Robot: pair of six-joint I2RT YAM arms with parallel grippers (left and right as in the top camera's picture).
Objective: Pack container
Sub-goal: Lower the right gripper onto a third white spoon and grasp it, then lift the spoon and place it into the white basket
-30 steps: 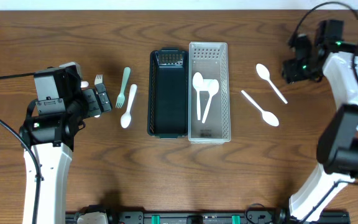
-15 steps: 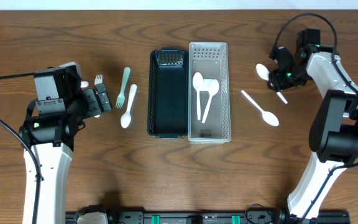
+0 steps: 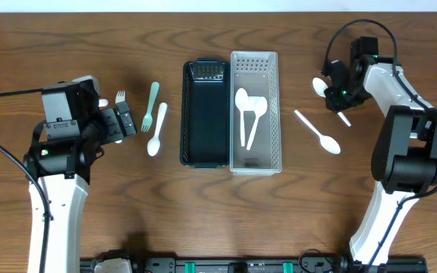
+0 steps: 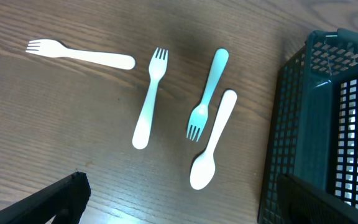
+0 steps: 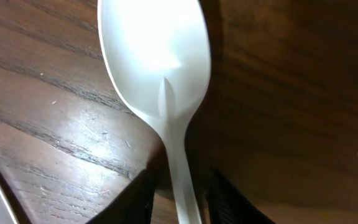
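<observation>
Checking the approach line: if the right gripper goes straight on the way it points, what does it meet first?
The white spoon: its neck lies between the fingers of the right gripper, with the wooden table directly beneath. The gap to it is hard to judge.

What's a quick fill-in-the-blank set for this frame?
1. The white basket holds ___ white spoons.
2. The right claw straddles the handle of a white ___.
3. The green utensil beside the dark basket is a ___.
4. The left claw is ___ and holds nothing.
Missing words: two; spoon; fork; open.
</observation>
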